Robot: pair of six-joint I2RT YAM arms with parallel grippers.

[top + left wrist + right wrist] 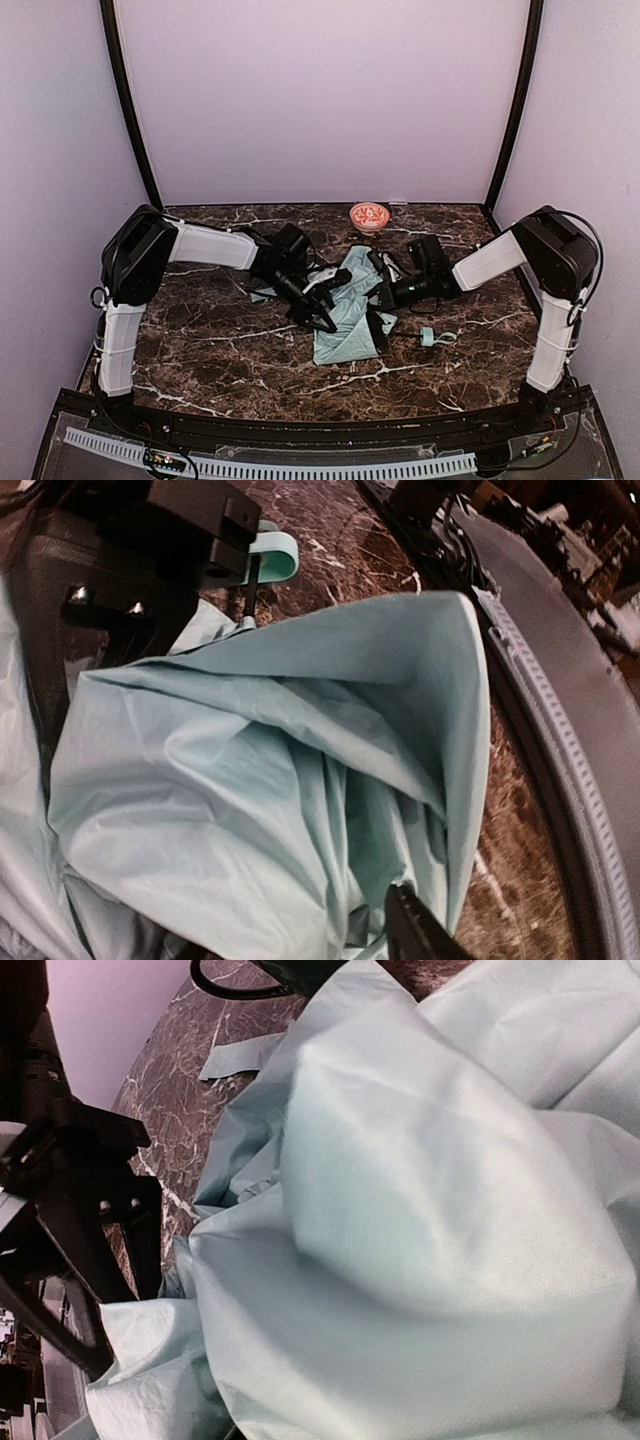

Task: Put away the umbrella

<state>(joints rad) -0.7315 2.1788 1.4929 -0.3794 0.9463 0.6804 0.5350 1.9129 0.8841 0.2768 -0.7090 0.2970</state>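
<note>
The umbrella [345, 305] lies collapsed in the middle of the table, pale mint fabric bunched. Its thin black shaft runs right to the small mint handle [430, 338] and strap. My left gripper [318, 308] is in the fabric from the left. In the left wrist view the fabric [270, 780] covers the jaws and only one black fingertip [412, 925] shows. My right gripper [383, 295] is at the fabric's right side. The fabric [420, 1230] fills the right wrist view and hides its fingers.
A small red patterned bowl [369, 215] stands at the back centre of the marble table [220, 350]. The right gripper's body [150, 540] shows in the left wrist view, close to the handle [275, 555]. The left gripper [70, 1220] shows in the right wrist view.
</note>
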